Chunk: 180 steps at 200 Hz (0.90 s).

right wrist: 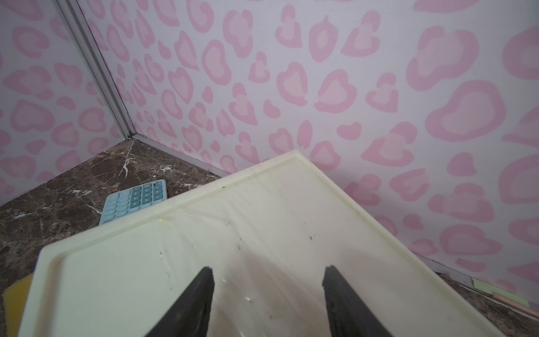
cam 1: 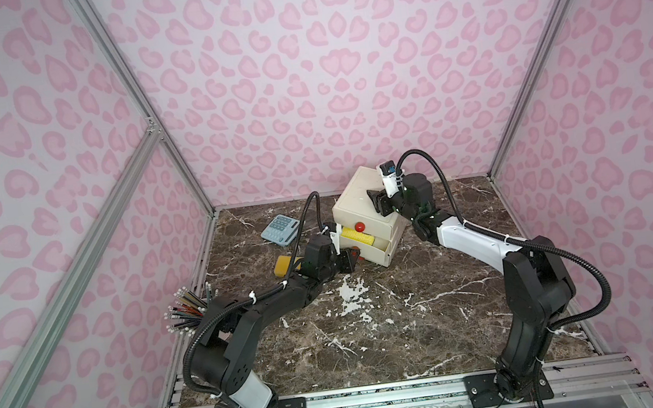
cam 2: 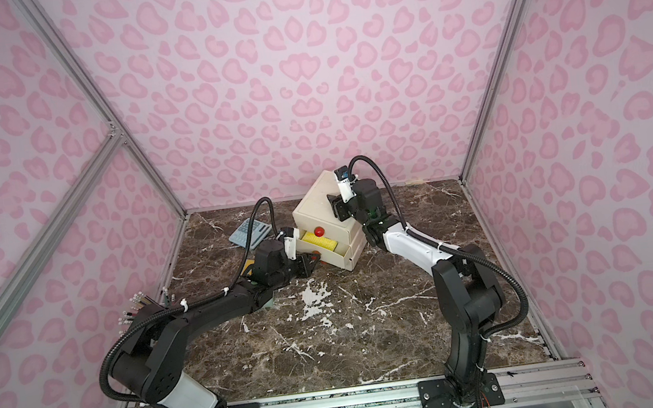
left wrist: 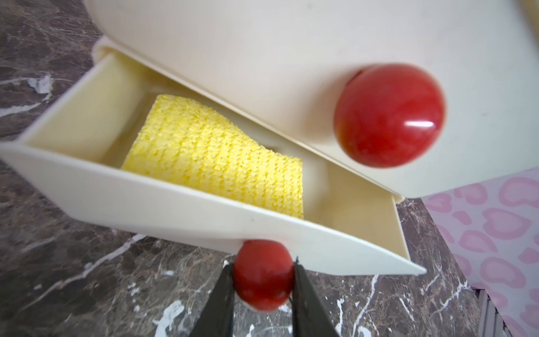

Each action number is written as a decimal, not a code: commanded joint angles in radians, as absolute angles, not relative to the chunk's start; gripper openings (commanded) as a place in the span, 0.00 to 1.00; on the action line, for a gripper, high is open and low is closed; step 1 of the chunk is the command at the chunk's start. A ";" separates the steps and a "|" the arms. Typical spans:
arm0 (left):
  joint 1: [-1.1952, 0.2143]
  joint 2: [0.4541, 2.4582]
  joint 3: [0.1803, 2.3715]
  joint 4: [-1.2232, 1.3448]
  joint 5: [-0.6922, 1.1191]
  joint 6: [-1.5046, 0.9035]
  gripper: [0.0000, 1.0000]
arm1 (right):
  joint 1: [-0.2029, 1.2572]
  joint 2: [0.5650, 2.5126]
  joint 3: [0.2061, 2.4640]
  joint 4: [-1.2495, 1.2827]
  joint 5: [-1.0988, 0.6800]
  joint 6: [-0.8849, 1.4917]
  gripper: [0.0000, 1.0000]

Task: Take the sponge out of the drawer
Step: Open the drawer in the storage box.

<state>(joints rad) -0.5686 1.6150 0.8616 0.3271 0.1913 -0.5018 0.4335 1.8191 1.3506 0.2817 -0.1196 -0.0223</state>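
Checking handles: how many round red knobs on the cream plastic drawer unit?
2: upper knob on the closed drawer; lower knob on the open drawer, in the left gripper. None likely hidden.

Stereo overhead pair — close wrist views

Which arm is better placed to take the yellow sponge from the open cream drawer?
Probably left: left gripper grips the red round knob near the yellow textured sponge; right gripper rests open atop the cream cabinet.

black arms (cam 1: 276, 293) with white segments (cam 1: 471, 241), ribbed black cables (cam 1: 607, 292), perhaps white zip-ties (cam 1: 251, 295).
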 commanded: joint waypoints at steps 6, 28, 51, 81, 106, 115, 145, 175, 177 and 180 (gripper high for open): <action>-0.566 1.554 0.835 0.246 0.132 -0.476 0.02 | 0.432 1.838 1.344 0.181 -0.086 -0.014 0.62; -0.566 1.509 0.802 0.189 0.106 -0.478 0.02 | 0.432 1.842 1.344 0.176 -0.075 -0.014 0.62; -0.566 1.469 0.761 0.152 0.095 -0.492 0.02 | 0.429 1.848 1.344 0.176 -0.071 -0.009 0.62; -0.566 1.398 0.706 0.099 0.065 -0.505 0.02 | 0.425 1.850 1.343 0.173 -0.069 -0.009 0.62; -0.566 1.341 0.689 0.033 0.048 -0.505 0.03 | 0.422 1.852 1.344 0.175 -0.071 -0.006 0.62; -0.566 1.332 0.688 0.015 0.047 -0.502 0.03 | 0.420 1.852 1.344 0.176 -0.072 -0.005 0.62; -0.567 1.338 0.687 -0.030 0.046 -0.507 0.03 | 0.416 1.853 1.341 0.179 -0.074 -0.003 0.62; -0.569 1.336 0.661 -0.023 0.063 -0.536 0.03 | 0.410 1.855 1.338 0.184 -0.066 -0.002 0.62; -0.569 1.336 0.659 -0.021 0.065 -0.539 0.03 | 0.408 1.855 1.336 0.185 -0.067 -0.001 0.62; -0.569 1.336 0.657 -0.018 0.069 -0.543 0.03 | 0.407 1.855 1.336 0.185 -0.068 0.000 0.62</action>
<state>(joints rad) -0.5697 1.3350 0.6792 0.0406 0.1135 -0.5083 0.4168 1.8343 1.3525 0.3092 -0.0826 -0.0223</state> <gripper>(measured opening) 0.292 0.618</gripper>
